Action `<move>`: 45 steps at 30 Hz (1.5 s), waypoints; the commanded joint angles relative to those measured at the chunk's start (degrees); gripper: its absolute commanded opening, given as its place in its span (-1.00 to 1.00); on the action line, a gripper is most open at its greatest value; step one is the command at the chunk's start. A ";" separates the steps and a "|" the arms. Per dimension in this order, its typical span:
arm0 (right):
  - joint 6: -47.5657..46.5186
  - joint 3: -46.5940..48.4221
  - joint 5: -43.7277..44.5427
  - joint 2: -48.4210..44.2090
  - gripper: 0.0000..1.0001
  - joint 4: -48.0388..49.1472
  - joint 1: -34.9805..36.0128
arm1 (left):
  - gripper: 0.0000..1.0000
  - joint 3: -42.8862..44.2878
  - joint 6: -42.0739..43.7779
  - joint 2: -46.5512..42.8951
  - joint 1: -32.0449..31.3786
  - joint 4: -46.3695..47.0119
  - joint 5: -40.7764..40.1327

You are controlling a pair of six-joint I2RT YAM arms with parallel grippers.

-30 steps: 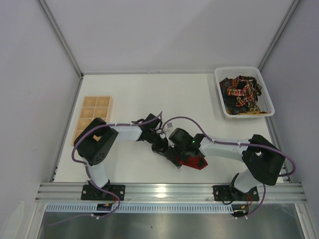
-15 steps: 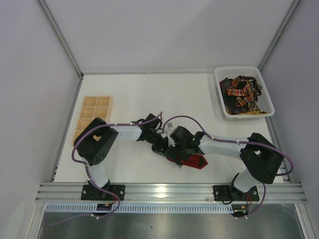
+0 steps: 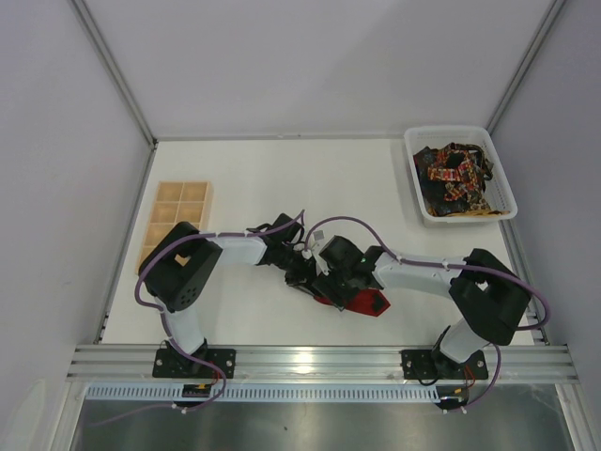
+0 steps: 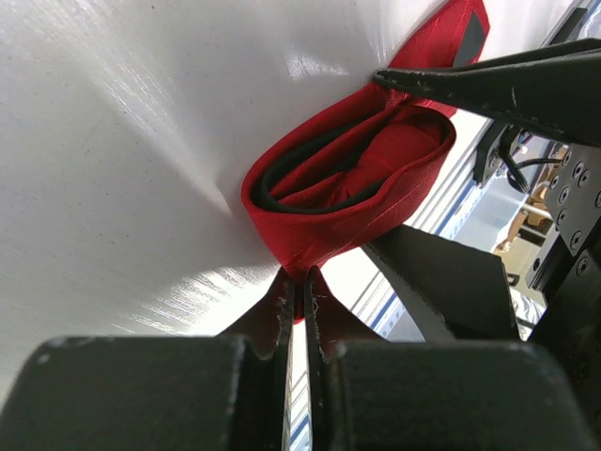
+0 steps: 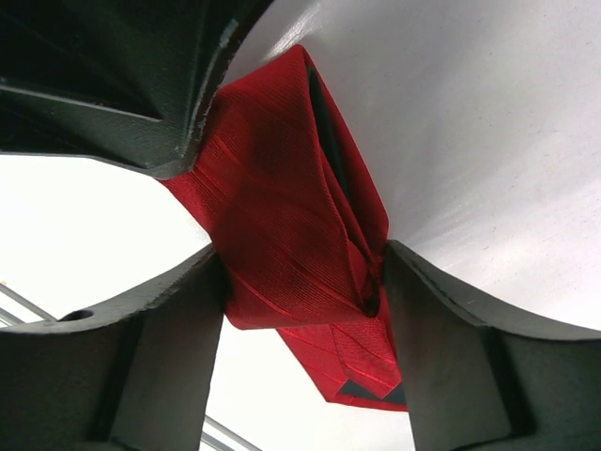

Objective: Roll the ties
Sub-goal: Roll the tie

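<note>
Red tie, partly rolled, lay on the tabletop near its front edge. Left hand was pinched shut on the roll's edge. Right hand gripped the roll from both sides. Squeeze evenly to keep the layers aligned.

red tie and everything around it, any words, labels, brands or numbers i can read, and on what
None readable in any view.
The dark patch on the red tie shows no lettering.
The patterned ties in the white bin are too small to read.
</note>
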 commanded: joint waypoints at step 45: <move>-0.31 1.46 -3.25 -1.13 0.43 -1.11 -3.13 | -0.99 1.27 0.66 -0.56 0.22 -0.29 0.92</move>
